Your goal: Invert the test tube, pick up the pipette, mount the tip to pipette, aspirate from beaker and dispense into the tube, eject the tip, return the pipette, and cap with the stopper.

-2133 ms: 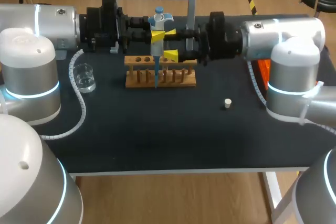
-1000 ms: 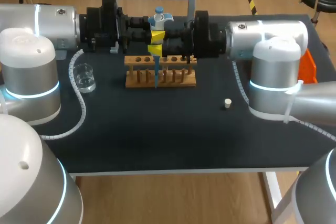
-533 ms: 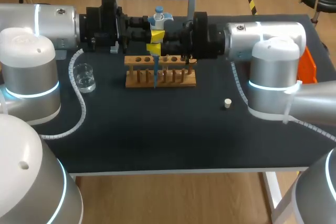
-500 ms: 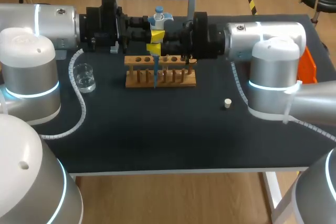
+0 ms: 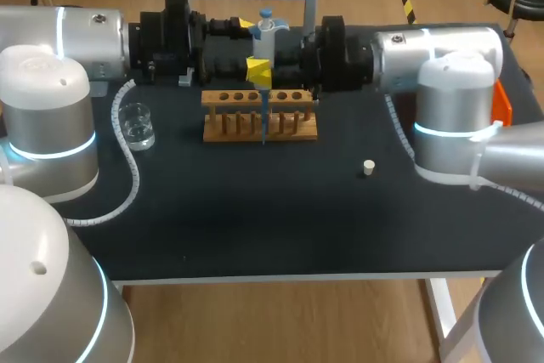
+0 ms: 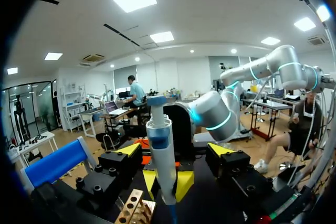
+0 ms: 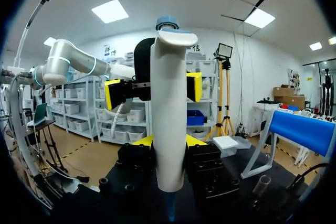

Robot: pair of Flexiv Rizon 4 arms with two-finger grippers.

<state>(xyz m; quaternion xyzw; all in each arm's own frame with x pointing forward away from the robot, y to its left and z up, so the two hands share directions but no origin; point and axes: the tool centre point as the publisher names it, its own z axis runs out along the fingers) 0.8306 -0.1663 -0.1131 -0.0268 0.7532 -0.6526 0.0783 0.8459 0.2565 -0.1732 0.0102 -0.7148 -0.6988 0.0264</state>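
Right gripper (image 5: 259, 70) was pinching the pipette (image 5: 266, 36) upright, blue tip (image 5: 263, 121) down at the wooden rack (image 5: 293, 131), left gripper (image 6: 173, 149) spread wide, so pickup and tip-mounting looked done, while the stopper (image 5: 368, 167) lay loose on the table (image 5: 255, 210), capping to come.

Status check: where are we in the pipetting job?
Done: pipette is up with its blue tip mounted. In hand: right claw grips it by the rack; left claw is open. Dispensing cannot be confirmed. Left: eject tip, return pipette, cap with the stopper lying on the table.
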